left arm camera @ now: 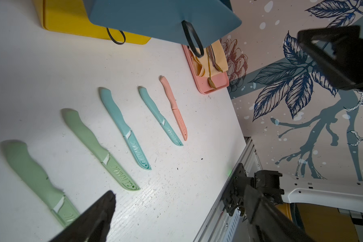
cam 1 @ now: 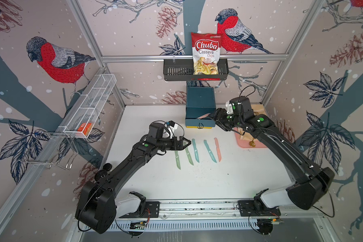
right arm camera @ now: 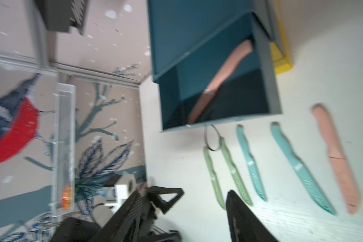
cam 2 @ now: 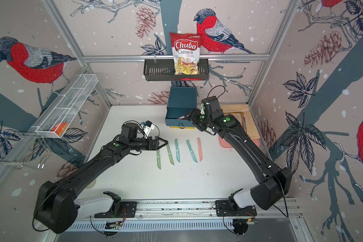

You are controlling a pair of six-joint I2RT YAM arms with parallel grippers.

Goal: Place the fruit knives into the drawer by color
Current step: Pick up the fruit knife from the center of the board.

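The teal drawer (cam 1: 200,123) of the small chest (cam 1: 200,98) is pulled out, and a pink knife (right arm camera: 218,81) lies inside it. My right gripper (cam 1: 213,117) hovers at the drawer's right edge, open, with nothing between its fingers (right arm camera: 243,220). Five fruit knives lie in a row on the white table: two green (cam 1: 178,160) (cam 1: 189,156), two teal (cam 1: 195,150) (cam 1: 210,151) and one pink (cam 1: 217,149). My left gripper (cam 1: 187,143) is open and empty above the handle ends of the green knives (left arm camera: 96,146).
A pink tray (cam 1: 242,144) with brown cutlery and a tan envelope lies at the right, under the right arm. A black wall basket (cam 1: 176,72) holds a chips bag (cam 1: 205,52). A white wire basket (cam 1: 88,109) hangs on the left wall. Yellow lower drawers (left arm camera: 71,21) are shut.
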